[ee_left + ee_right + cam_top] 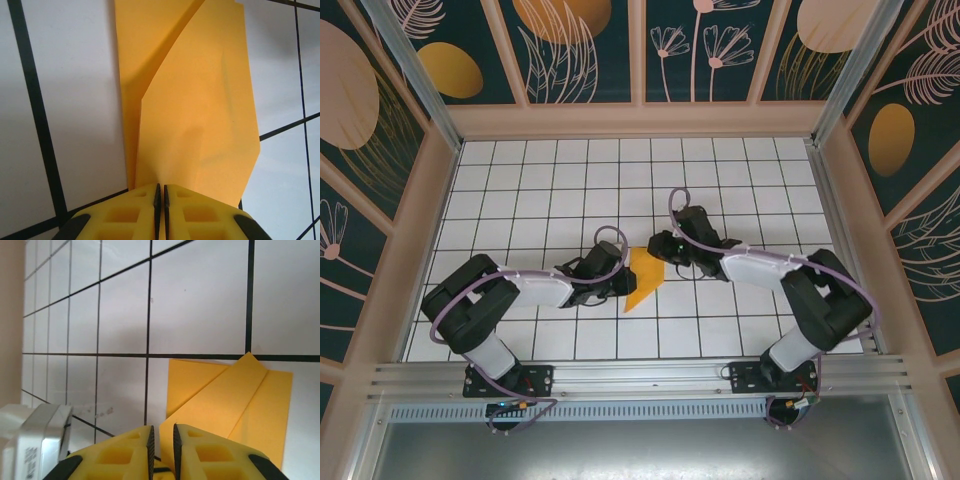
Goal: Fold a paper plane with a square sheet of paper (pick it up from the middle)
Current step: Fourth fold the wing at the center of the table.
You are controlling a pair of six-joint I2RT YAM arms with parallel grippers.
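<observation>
From above, between the two arms on the white gridded table (pixel 570 190), lies the paper sheet (pixel 646 280), folded into an orange-yellow pointed wedge. The left gripper (pixel 623 283) sits at the wedge's left edge, its tips touching the paper. The right gripper (pixel 660 252) is at the wedge's upper end, reaching in from the right, and the paper stretches away below and to the left of its tips. From this height the jaw gap of either gripper is too small to read.

Through the left wrist camera, the left gripper (pixel 160 195) has its yellow fingers (pixel 125 215) drawn together until only a hairline shows between the black pads. The paper sheet (pixel 200 115) begins right at the fingertips and runs straight ahead of them. One folded flap lies over another, and a crease leads into the slit between the pads, so the paper's near edge looks pinched there.

Through the right wrist camera, the right gripper (pixel 162 437) has its jaws parted by a narrow gap and grips nothing. The paper sheet (pixel 235 400) lies flat on the tiles just ahead and to the right of the fingertips, its layered folds fanning out, its near corner close beside the right finger (pixel 210 455).
</observation>
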